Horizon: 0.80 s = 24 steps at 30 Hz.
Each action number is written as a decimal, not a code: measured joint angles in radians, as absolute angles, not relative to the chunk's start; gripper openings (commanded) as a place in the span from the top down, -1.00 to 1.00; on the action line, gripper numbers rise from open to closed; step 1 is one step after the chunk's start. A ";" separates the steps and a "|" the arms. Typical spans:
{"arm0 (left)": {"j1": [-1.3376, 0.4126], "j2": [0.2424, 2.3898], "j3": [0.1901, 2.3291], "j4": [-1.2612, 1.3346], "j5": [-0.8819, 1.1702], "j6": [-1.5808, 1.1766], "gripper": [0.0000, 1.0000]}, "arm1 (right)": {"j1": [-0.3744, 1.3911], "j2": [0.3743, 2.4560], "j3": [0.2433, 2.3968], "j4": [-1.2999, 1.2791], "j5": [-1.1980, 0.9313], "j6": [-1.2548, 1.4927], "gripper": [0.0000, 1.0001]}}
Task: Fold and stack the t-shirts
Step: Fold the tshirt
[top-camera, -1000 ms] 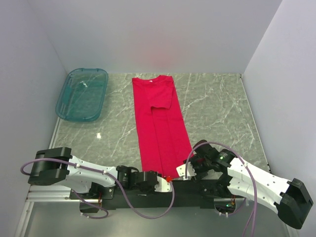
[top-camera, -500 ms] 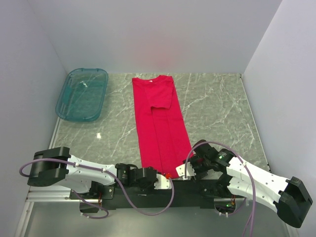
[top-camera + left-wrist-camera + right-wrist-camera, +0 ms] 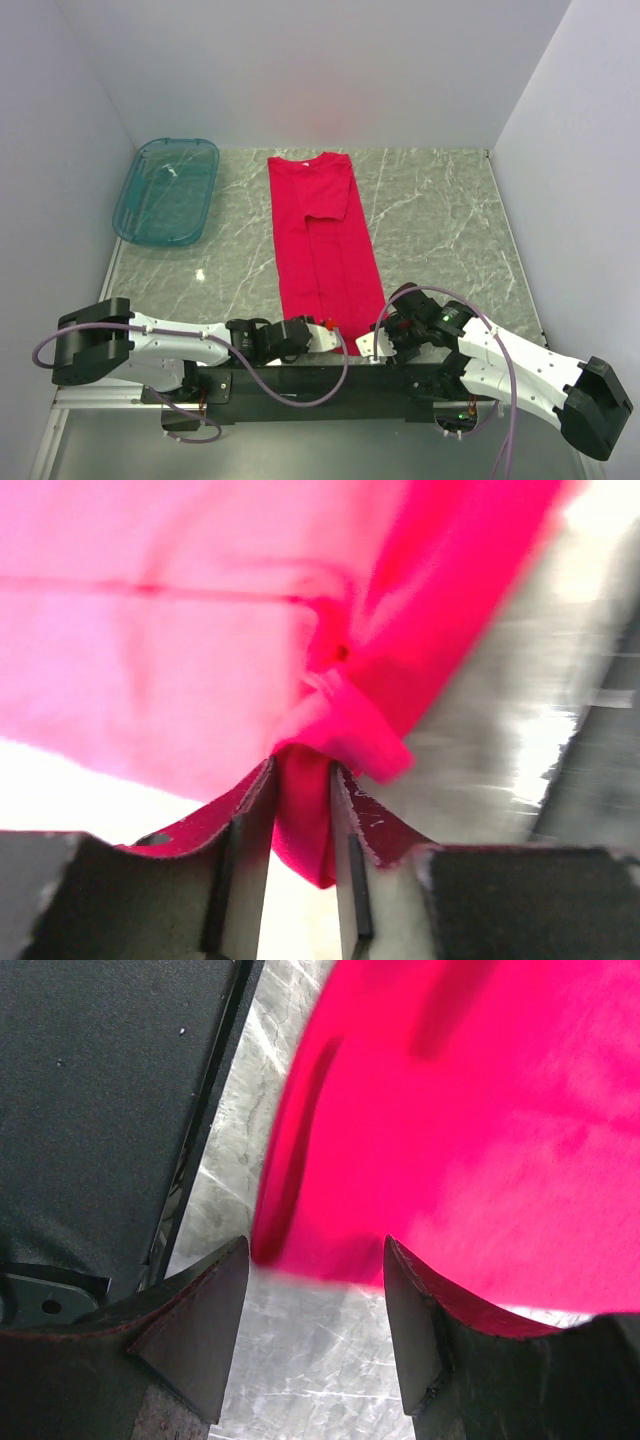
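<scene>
Left gripper [image 3: 302, 772] clenched on a bunched hem corner of the t-shirt [image 3: 150, 660]. Right gripper [image 3: 315, 1250] released, jaws apart, cloth edge just ahead of them.

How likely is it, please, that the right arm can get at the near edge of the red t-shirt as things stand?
Probably yes: the right pincer stands open just short of the t-shirt, whose near edge lies ahead of its tips, with nothing between. The left pincer pinches that hem.
</scene>
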<state>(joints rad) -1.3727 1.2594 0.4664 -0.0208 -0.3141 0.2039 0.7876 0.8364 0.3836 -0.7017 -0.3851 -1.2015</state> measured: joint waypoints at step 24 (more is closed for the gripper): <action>-1.388 0.988 0.530 -0.208 -0.341 0.205 -0.17 | 0.788 0.812 0.388 -0.701 -0.433 -1.166 -0.30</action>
